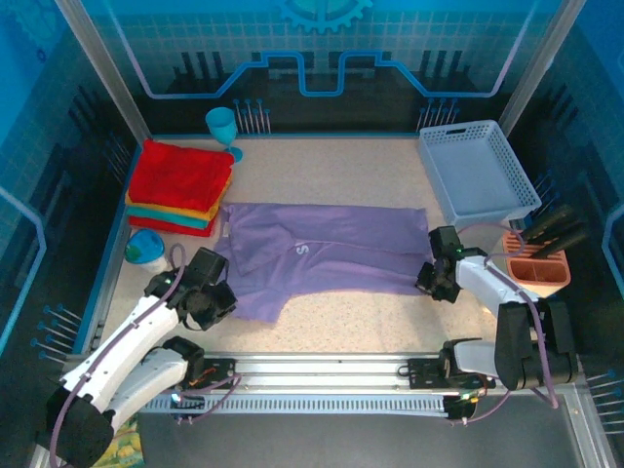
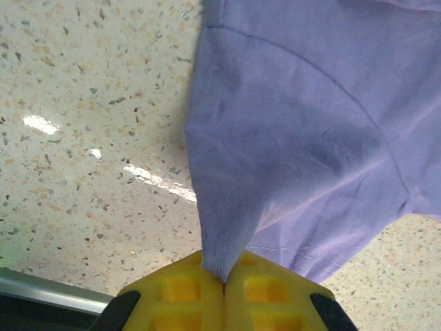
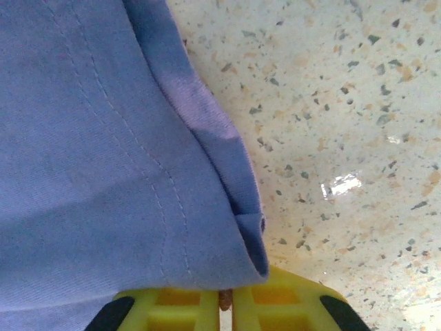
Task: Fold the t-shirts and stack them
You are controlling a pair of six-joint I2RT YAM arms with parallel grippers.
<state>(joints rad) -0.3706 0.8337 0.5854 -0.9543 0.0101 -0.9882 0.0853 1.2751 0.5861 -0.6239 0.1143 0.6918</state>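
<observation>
Speckled beige table point(image 1: 390, 322) lies under both arms, inside a blue-walled cell. On it, the left gripper point(image 1: 210, 292) point(image 2: 224, 283) has its yellow pads pressed fully together on a narrow tongue of the lavender t-shirt point(image 1: 322, 249) point(image 2: 296, 138), at the near left end. The right gripper point(image 1: 436, 280) point(image 3: 226, 296) is closed as well, with the stitched hem of the same shirt point(image 3: 89, 138) at its jaws on the right end. The shirt lies flat and long across the middle of the table, between the two grippers. I think both bites are thin, so the cloth may slip out when the arms lift. The right one may also hold only one layer of the doubled hem, and then the fold would come out crooked. If one arm rises faster, the shirt can drag and wrinkle. The folded stack point(image 1: 180, 185) of red, yellow-orange and teal shirts sits at the far left, touching the shirt's corner, so a wide swing could disturb it. The pale blue basket point(image 1: 478, 171) stands at the far right. Only a white "S" point(image 1: 300, 250) is readable on the shirt.
</observation>
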